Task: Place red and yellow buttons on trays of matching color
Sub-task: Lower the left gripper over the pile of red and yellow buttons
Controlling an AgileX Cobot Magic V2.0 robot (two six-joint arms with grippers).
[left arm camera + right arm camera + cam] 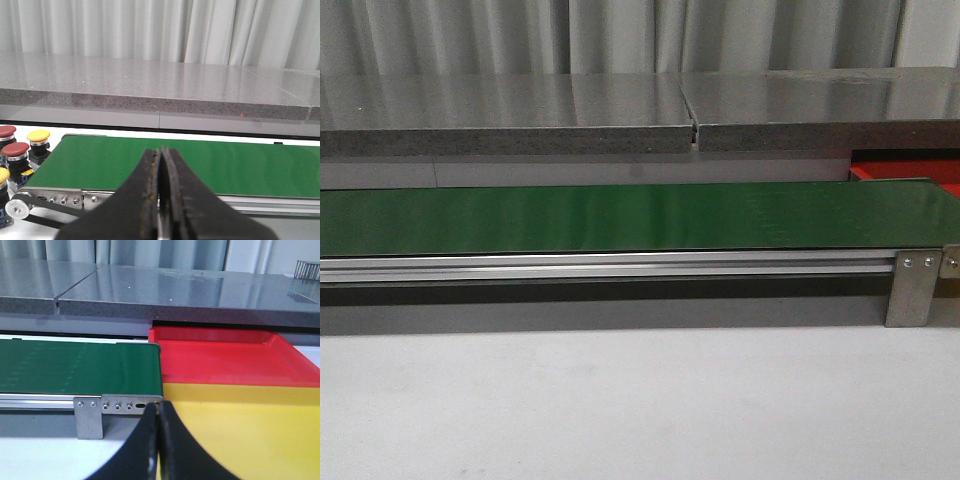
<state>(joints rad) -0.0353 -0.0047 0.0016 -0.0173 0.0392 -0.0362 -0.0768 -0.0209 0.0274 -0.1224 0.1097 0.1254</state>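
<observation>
Several buttons stand in a cluster past the belt's end in the left wrist view: two red-capped ones [16, 149] [6, 132] and two yellow-capped ones [38, 135] [2, 175]. My left gripper [161, 150] is shut and empty, in front of the green belt [210, 162] and apart from the buttons. In the right wrist view a red tray [225, 362] lies beyond a yellow tray [240, 430], both beside the belt's other end. My right gripper [160, 405] is shut with nothing in it, near the yellow tray's corner. Only a corner of the red tray [910, 172] shows in the front view, and neither gripper does.
The long green belt [620, 215] runs across on an aluminium frame with a metal bracket [914, 288] at its right end. A grey stone shelf [620, 115] and curtains stand behind it. White tabletop [640, 410] lies in front.
</observation>
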